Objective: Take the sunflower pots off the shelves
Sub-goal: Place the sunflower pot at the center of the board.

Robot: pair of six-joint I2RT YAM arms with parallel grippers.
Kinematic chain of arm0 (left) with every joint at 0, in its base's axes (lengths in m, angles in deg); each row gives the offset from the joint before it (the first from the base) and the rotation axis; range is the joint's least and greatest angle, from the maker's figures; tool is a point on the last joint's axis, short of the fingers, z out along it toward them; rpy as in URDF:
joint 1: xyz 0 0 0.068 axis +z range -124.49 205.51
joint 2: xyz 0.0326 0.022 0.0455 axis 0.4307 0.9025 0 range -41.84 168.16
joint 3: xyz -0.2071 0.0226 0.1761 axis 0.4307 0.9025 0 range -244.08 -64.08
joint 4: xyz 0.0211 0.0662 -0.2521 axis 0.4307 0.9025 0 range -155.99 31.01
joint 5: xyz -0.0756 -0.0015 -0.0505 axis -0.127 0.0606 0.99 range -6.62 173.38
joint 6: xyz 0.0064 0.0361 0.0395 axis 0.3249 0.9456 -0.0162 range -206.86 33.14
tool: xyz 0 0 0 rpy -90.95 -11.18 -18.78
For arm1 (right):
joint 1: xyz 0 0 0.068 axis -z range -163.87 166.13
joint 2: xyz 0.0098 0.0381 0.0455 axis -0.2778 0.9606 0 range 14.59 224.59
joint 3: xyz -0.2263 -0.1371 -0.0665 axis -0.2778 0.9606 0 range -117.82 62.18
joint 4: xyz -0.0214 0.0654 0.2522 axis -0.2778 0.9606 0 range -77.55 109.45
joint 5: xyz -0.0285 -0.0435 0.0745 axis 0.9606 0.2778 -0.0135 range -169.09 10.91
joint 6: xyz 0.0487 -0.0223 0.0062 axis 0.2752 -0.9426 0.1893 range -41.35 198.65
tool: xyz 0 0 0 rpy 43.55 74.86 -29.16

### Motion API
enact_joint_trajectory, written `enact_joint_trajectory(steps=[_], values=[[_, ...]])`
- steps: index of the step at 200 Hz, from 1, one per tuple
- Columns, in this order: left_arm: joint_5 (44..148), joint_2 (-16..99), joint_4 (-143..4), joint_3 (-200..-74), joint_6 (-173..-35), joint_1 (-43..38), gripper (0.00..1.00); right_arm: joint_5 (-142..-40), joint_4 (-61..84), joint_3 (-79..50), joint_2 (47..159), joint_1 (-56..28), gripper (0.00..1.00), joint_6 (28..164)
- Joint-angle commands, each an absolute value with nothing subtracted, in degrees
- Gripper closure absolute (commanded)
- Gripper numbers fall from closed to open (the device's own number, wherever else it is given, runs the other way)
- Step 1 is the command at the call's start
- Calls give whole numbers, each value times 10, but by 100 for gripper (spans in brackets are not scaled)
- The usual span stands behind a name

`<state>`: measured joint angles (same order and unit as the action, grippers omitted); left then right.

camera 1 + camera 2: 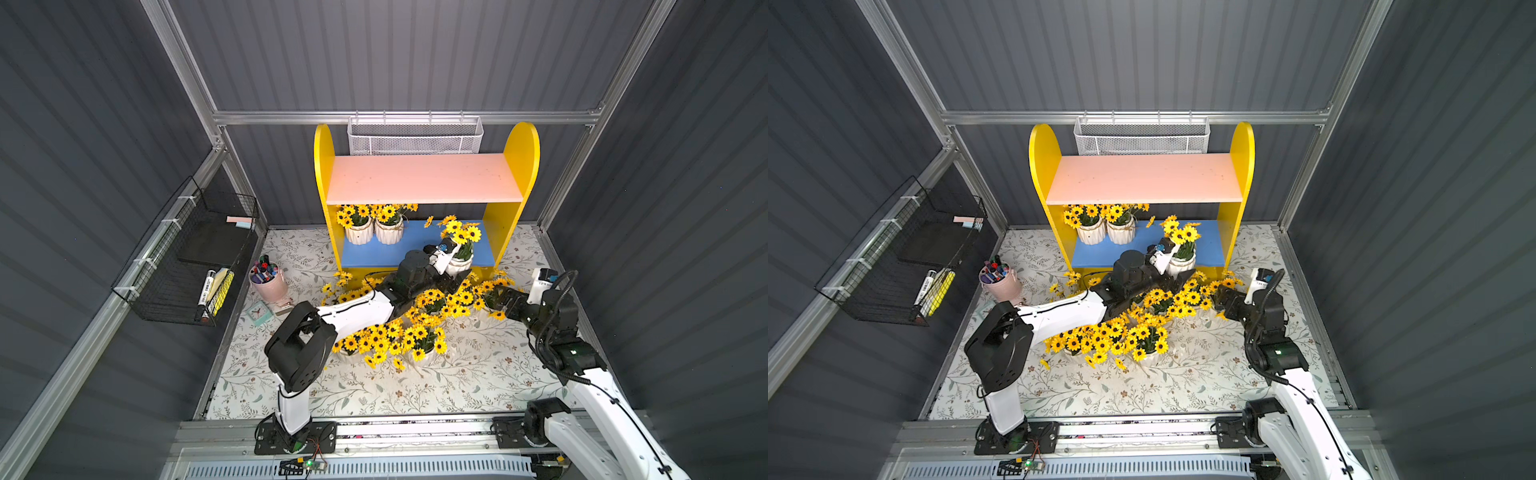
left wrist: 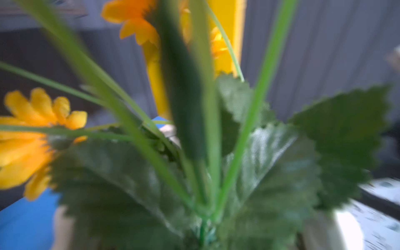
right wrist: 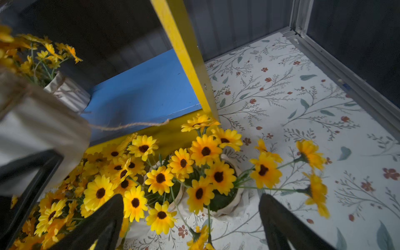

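**A:** Which step is shown, and what does it call for?

**B:** Shelves [image 1: 515, 166]: pink board [image 1: 424, 178] bare; blue board [image 1: 374, 254] has two pots. The left jaws, standing wide, clasp a third pot [image 1: 462, 262] off that board's front edge, near the right side panel; two back pots [image 1: 389, 235] stand at its left end. Judged best: draw the pot out level, so the blooms clear the pink board, then lift it over the worktop pots [image 1: 380, 338] crowding the front. The right jaws, spread and empty, hover over the rightmost of these.

**A:** And the setting?

**B:** Grey ribbed walls [image 1: 395, 54] enclose the cell; the worktop [image 1: 457, 386] wears a floral sheet, bare toward the near edge, which looks the safest set-down.
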<state>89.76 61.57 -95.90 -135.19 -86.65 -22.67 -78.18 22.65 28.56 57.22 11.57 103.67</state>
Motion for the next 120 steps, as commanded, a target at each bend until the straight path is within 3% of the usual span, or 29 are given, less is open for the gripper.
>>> enact_joint_trajectory(steps=[1,50,86,120], values=[[885,545,-996,-1313,-837,-264,100,-818,276,256,566,171,1,1084],[811,489,-1020,-1198,-846,-378,100,-941,275,247,582,322,1,1135],[783,539,-1075,-1178,-868,-445,100,-1038,242,257,589,416,1,1170],[778,628,-1160,-1180,-910,-470,100,-1072,232,256,589,436,1,1170]])
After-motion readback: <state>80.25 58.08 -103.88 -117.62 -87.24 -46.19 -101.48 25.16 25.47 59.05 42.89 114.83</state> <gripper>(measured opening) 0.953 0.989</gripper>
